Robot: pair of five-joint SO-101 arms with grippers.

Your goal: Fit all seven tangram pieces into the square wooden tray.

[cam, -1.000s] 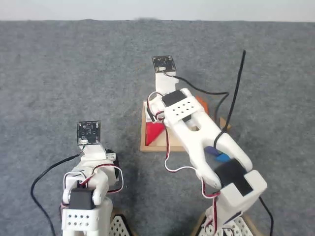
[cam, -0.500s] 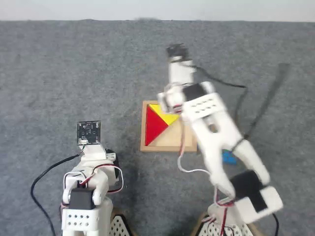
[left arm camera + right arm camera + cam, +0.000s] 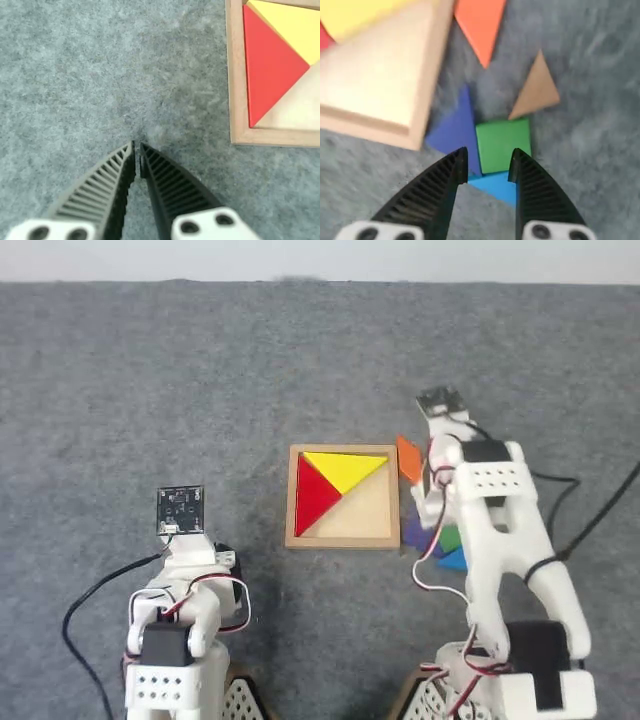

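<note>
The square wooden tray (image 3: 340, 537) lies mid-table with a red triangle (image 3: 314, 496) and a yellow triangle (image 3: 345, 470) set in its far left part; the rest of its floor is bare. Just right of it lie an orange piece (image 3: 409, 459), a green square (image 3: 503, 139), a dark blue piece (image 3: 453, 129), a light blue piece (image 3: 495, 184) and a tan triangle (image 3: 536, 90). My right gripper (image 3: 489, 156) hangs open over the green square's near edge, holding nothing. My left gripper (image 3: 136, 147) is shut and empty over carpet, left of the tray (image 3: 236, 75).
Grey carpet covers the whole table. The right arm (image 3: 487, 485) stands over the loose pieces and hides some of them in the high view. The left arm (image 3: 180, 590) sits folded at the near left, with open carpet around it.
The right arm swung from over the tray to its right side, uncovering the tray with the yellow triangle in it. The left arm has not moved.
</note>
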